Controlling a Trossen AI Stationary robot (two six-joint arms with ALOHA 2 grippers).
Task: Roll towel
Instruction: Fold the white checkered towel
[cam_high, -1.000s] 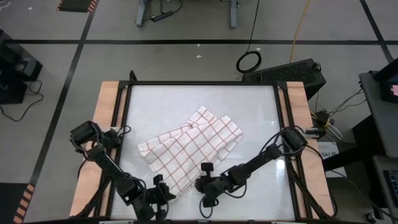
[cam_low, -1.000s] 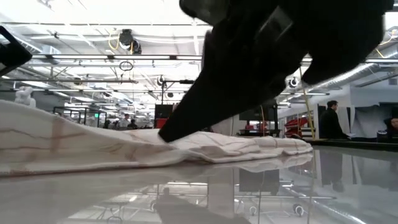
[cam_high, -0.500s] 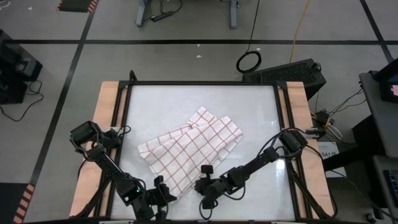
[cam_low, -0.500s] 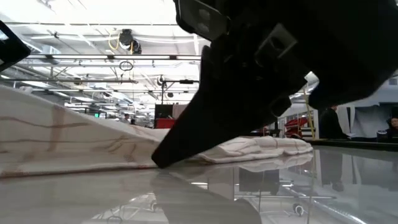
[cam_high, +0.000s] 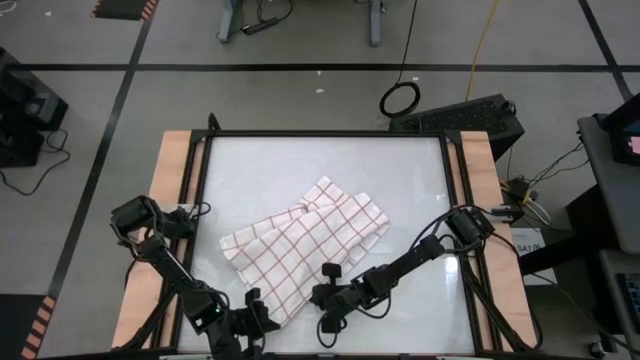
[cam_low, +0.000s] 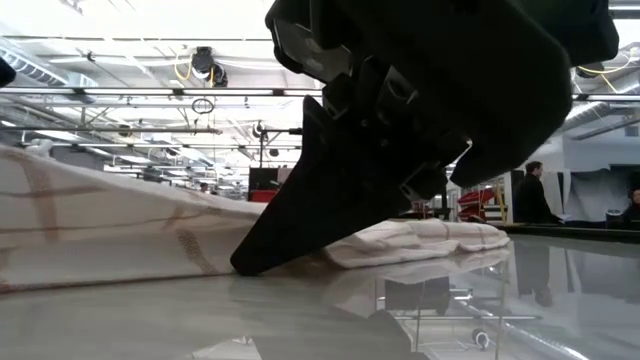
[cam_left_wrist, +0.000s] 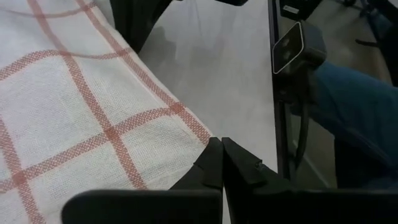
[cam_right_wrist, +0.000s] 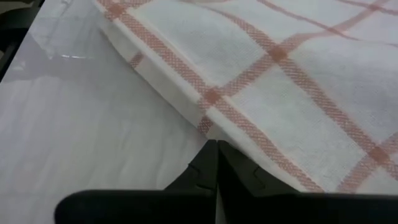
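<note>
Checked towel (cam_high: 300, 240) lies flat and unrolled mid-frame on the desk (cam_high: 420, 170). Left gripper (cam_high: 262, 314) and right gripper (cam_high: 318, 298), both pinched together at its lower edge; rolling barely begun.

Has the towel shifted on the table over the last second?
Yes. In the high view the towel slid slightly toward the table's left rail and the near edge.

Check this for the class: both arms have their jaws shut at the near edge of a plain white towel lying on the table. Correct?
Not quite. The towel is not plain: the high view shows a grid of red-brown lines on it. The rest stands: left gripper and right gripper both have shut jaws at its near edge.
</note>
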